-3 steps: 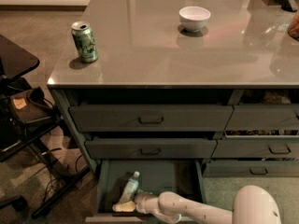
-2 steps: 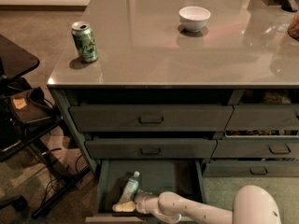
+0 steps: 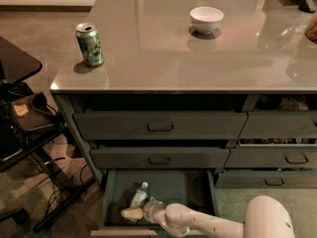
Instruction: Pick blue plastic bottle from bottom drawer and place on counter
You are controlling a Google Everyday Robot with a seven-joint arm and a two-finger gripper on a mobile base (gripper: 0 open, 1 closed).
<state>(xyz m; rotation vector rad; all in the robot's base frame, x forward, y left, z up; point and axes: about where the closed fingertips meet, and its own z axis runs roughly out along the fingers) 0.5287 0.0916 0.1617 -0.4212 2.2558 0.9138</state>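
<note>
Gripper [image 3: 134, 212]: low in the open bottom drawer [image 3: 171, 183], front left; I cannot tell whether it is open or closed.
Blue plastic bottle [image 3: 139, 195]: lying in that drawer, just beside my gripper.
Counter [image 3: 198, 58]: green soda can [image 3: 89, 44], white bowl [image 3: 206, 20].

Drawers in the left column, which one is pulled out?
The bottom drawer, lowest of the three. It is pulled out, with the blue plastic bottle and the gripper inside it; the two drawers above are pushed in.
</note>
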